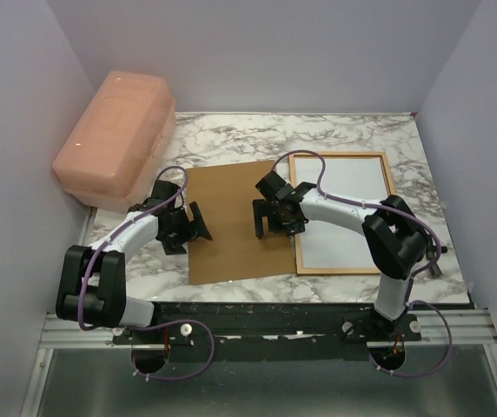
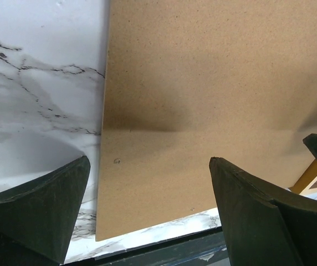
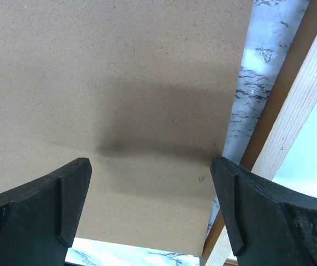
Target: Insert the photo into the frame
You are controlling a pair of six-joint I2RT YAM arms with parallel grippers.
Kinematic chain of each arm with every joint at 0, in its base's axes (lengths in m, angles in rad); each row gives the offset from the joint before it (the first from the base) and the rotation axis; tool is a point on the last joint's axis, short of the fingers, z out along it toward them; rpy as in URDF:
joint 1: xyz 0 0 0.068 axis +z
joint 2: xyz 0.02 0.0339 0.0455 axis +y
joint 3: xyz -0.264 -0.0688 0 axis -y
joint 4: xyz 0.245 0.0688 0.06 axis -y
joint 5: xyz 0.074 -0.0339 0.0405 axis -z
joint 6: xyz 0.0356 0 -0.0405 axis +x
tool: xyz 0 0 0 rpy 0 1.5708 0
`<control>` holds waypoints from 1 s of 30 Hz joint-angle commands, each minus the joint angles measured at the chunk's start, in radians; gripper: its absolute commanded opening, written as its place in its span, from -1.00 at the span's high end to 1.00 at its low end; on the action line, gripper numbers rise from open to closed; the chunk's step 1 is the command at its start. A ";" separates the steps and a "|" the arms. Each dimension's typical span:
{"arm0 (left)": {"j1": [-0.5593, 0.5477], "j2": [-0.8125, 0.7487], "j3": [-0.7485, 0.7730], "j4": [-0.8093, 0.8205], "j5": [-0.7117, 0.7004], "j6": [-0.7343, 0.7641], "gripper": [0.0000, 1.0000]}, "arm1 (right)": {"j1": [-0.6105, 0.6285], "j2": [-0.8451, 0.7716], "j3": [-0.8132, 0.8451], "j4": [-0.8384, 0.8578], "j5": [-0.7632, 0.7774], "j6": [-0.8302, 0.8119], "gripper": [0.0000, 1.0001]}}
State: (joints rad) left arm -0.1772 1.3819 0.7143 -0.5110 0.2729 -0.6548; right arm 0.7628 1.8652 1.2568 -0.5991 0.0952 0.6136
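While both arms are hanging over the board (image 1: 235,248), the frame (image 1: 335,155) is lying flat on the table (image 1: 231,135) just to the board's right. In the right wrist view a thin strip of marble is showing between the two.

A plain white sheet (image 1: 340,204) is filling the frame's opening. No printed picture is showing anywhere, so the photo may be that sheet lying face down. It may equally be sitting somewhere out of sight, and the views are not settling which.

The left gripper (image 1: 189,228) is hovering over the board's left edge, its fingers (image 2: 42,210) standing wide apart and holding nothing. The right gripper (image 1: 272,222) is hovering over the board's right part, near the frame's left rail. Its fingers (image 3: 47,205) are likewise spread wide and empty. Both are casting soft shadows on the board, and neither appears to be touching it.

A pink box (image 1: 114,130) is sitting closed at the far left, well apart from the frame.

If the white sheet is the photo, the placing itself is looking done. What is probably remaining is lifting the board and laying it in on top as the backing, which would fit two open grippers poised at its opposite sides. If it is not, the photo is yet to be found and seated, and the task is barely starting.
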 commanded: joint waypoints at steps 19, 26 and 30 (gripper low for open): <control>-0.023 0.069 0.034 -0.032 0.050 0.023 -0.83 | -0.002 0.080 -0.026 0.019 0.085 -0.005 -1.00; -0.031 0.066 0.025 -0.014 0.074 0.024 -0.83 | -0.004 0.049 -0.088 0.132 -0.129 0.004 -1.00; -0.030 0.063 0.013 0.001 0.092 0.028 -0.82 | -0.004 -0.022 -0.078 0.142 -0.186 0.003 -0.99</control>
State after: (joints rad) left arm -0.1997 1.4277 0.7513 -0.5339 0.3233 -0.6365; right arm 0.7486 1.8557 1.2144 -0.5388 0.1043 0.5945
